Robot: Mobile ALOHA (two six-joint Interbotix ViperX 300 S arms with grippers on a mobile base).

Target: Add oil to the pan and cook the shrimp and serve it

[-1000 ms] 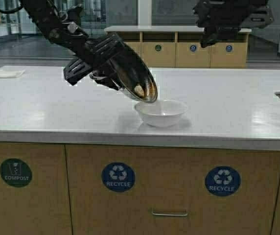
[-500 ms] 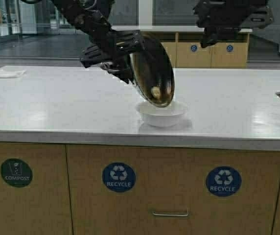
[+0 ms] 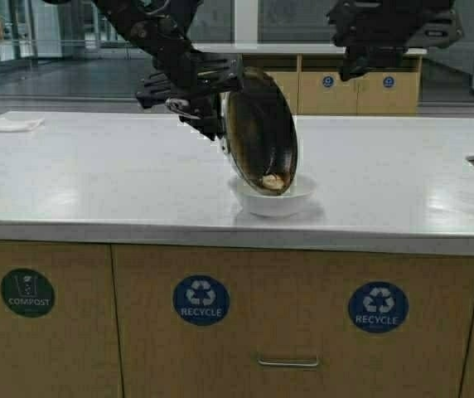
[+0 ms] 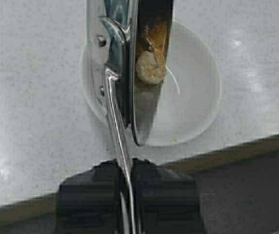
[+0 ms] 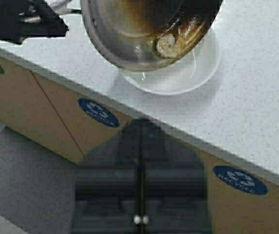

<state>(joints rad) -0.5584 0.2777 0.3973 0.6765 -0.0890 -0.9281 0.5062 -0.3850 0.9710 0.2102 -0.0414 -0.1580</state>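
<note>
The left gripper [image 4: 127, 195] pinches the pan's handle [image 4: 117, 131], holding the pan [image 3: 259, 133] tipped nearly on edge over the white bowl [image 3: 273, 197] on the countertop [image 3: 96, 182]. The shrimp [image 3: 272, 181] sits at the pan's lowest rim, just above the bowl. The right gripper [image 5: 140, 187] hangs high, fingers pressed together, empty.

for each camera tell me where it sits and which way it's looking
High: behind and above, facing the counter; both arms show.
Left wrist: on the left gripper, looking down the pan handle at the shrimp and white bowl.
Right wrist: on the raised right gripper, looking down.
All share pan, shrimp, bowl.
</note>
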